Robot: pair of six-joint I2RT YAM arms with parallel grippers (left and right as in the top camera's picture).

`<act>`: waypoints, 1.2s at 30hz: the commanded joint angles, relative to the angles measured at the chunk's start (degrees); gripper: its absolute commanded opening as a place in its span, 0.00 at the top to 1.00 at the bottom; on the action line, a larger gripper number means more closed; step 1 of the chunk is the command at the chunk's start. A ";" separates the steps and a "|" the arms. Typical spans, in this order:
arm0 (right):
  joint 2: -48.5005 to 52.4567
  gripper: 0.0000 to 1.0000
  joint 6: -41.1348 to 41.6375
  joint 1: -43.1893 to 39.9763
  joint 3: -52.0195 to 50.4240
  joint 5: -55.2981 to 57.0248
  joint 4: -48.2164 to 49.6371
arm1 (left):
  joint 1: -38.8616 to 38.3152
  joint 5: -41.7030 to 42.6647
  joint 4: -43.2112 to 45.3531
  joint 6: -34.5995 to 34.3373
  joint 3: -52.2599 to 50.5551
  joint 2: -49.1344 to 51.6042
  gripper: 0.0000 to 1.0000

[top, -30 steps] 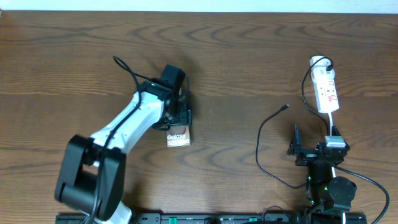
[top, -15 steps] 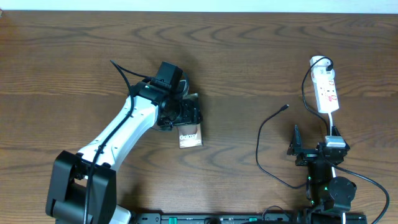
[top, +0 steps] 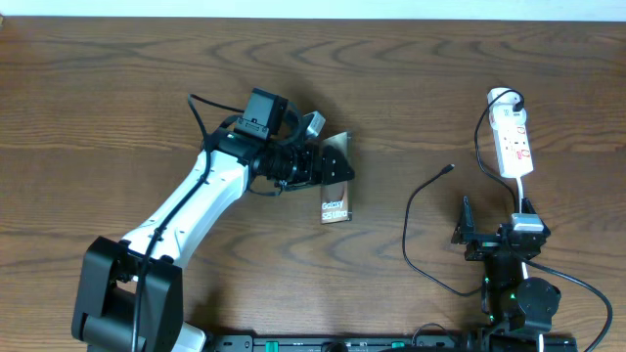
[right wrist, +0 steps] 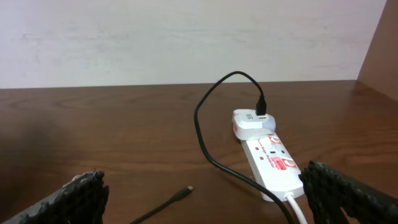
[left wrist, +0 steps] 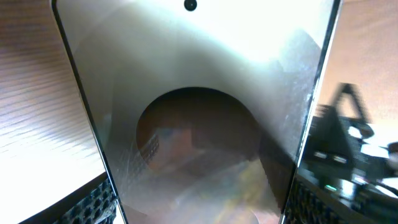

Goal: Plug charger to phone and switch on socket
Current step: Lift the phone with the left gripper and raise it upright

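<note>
Near the middle of the bench (top: 117, 88), the left gripper (top: 331, 176) had its jaws clamped on the phone (top: 335, 205), whose glossy face filled the left wrist view. The step in hand looked like bringing the phone within reach of the charger (top: 407, 220). To do it well, the grip should probably stay firm. The phone should be set down flat with its port end facing the plug tip (top: 449, 168), just beside it but not on the cable. The right gripper (right wrist: 205, 194) waited at the near edge, jaws spread wide and empty. The socket (top: 513, 145) lay far right, its switch untouched. Compared with a second ago, arm and phone had swung rightward toward the cable and the phone had turned. The charger, socket and right arm had not moved.
</note>
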 commanded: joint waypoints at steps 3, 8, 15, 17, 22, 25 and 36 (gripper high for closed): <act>-0.35 0.01 -0.63 -0.04 -0.07 0.09 -0.17 | 3.02 15.67 3.69 -3.54 1.27 -1.62 0.34; -0.35 0.01 -0.63 -0.04 -0.07 0.09 -0.17 | 5.14 20.39 7.72 -8.33 1.27 -1.60 0.34; -0.35 0.01 -0.63 -0.04 -0.07 0.09 -0.17 | 6.10 24.65 14.40 -17.88 1.27 -1.09 0.34; -0.35 0.01 -0.63 -0.04 -0.07 0.09 -0.17 | 6.10 24.90 16.09 -21.22 1.27 -0.68 0.34; -0.35 0.01 -0.63 -0.04 -0.07 0.09 -0.17 | 6.16 25.75 21.35 -29.68 1.27 0.04 0.34; -0.35 0.01 -0.63 -0.04 -0.07 0.09 -0.17 | 6.40 27.04 24.96 -34.86 1.27 0.28 0.34; -0.35 0.01 -0.63 -0.04 -0.07 0.09 -0.17 | 6.54 29.05 26.43 -47.76 1.27 0.28 0.34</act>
